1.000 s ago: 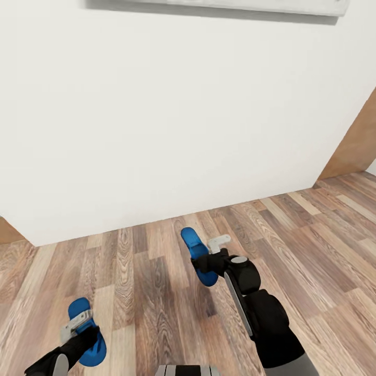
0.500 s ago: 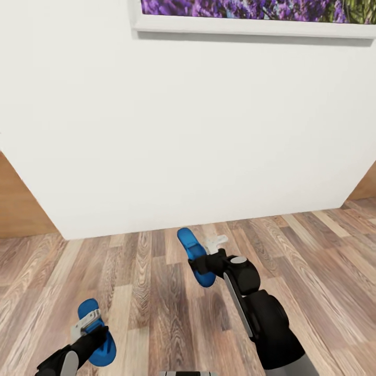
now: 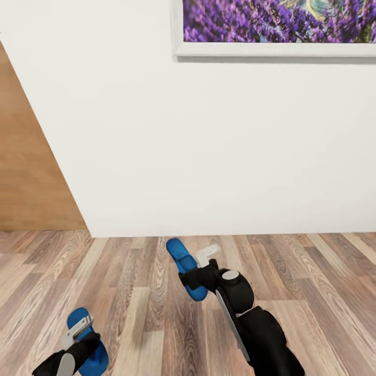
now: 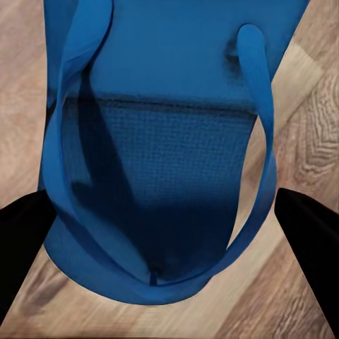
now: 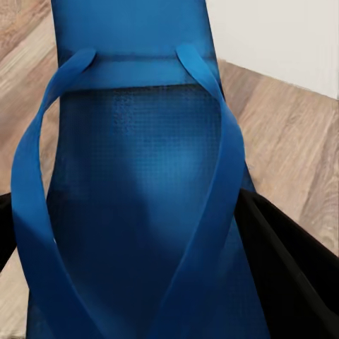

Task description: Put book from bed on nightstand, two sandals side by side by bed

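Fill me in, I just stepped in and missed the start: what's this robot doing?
It is carrying the two bright blue flat sandals above the brown wood-plank floor. The left gripper holds one sandal, its jaws shut on it; the right gripper holds the other sandal the same way. It faces a white wall with a purple flower picture.

- We count two blue sandals: one at the near left (image 3: 86, 342), one nearer the middle, farther off (image 3: 184, 268).
- We count two claws, a left claw (image 3: 83, 345) and a right claw (image 3: 194, 277), each closed around one sandal.
- We count one framed picture (image 3: 277, 26) of purple flowers on the far wall.
- We count one white wall (image 3: 209, 146) and one wood-plank floor (image 3: 313, 282).
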Tool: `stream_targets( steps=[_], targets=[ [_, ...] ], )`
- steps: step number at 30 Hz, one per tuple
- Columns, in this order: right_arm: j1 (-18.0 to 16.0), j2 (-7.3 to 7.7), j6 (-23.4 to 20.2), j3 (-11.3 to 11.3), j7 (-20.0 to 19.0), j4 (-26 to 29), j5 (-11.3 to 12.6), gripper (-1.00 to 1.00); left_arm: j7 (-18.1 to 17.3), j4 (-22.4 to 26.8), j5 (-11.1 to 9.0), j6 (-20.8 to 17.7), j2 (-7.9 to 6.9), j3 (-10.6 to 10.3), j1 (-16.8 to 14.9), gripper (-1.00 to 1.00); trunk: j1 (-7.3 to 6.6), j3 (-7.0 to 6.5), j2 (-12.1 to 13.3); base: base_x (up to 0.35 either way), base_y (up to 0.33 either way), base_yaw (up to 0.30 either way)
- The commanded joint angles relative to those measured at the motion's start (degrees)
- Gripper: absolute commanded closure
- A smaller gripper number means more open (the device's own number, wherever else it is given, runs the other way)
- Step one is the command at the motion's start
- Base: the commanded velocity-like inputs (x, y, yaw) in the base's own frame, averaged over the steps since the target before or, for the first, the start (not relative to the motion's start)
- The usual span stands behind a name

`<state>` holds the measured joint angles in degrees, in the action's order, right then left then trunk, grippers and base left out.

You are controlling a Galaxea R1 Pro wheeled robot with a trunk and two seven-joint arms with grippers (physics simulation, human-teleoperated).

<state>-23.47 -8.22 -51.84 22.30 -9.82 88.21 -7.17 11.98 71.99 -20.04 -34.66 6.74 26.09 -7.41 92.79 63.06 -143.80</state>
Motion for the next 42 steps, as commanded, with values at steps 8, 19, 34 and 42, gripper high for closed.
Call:
stream_targets(
  steps=[8,19,34,42],
  targets=[
    [1.0,-0.17,-0.2,4.4,-0.5,-1.2,-0.5,1.00,1.7,-7.5,-4.1,0.2,-0.24,-0.1,-4.3,1.00,-0.22,-1.73,0.1,0.000,0.000,0.284],
    [1.1,0.10,-0.7,4.1,-1.0,-0.5,-0.4,1.00,1.7,-8.2,-4.1,0.3,-0.24,-0.7,-4.4,1.00,-0.50,-4.16,0.2,0.000,0.000,0.284],
    [1.0,0.02,-0.3,4.4,-0.7,0.0,-0.7,1.00,1.7,-10.4,-3.7,0.5,-0.46,-6.1,-4.5,1.00,-0.58,-4.82,0.3,0.107,-0.129,0.179],
    [0.4,-0.39,-0.5,4.5,-1.1,-4.3,-0.7,1.00,1.8,-10.7,-3.7,1.3,-0.56,-5.9,-4.5,1.00,-0.58,-4.77,0.3,0.204,-0.267,0.242]
  ],
)
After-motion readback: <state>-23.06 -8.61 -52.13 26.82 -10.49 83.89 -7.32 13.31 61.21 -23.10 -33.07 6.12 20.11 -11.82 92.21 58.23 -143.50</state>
